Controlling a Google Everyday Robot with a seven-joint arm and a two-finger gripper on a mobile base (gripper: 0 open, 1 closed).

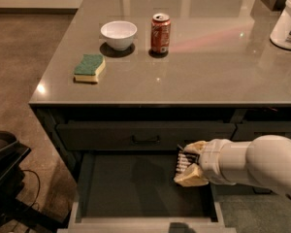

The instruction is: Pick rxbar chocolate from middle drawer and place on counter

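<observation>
The middle drawer (136, 191) stands pulled open below the counter (208, 76), and its dark interior shows nothing lying in it. My gripper (188, 161) comes in from the right, over the drawer's right side, just below the drawer front with the black handle (145, 139). Its tan fingers are shut on the rxbar chocolate (183, 160), a small black bar with white lettering, held tilted above the drawer floor.
On the counter stand a white bowl (119, 34), a red soda can (160, 33), a green-and-yellow sponge (89, 67) and a white tub (287, 23) at the far right. A dark piece of equipment (2, 164) sits on the floor at left.
</observation>
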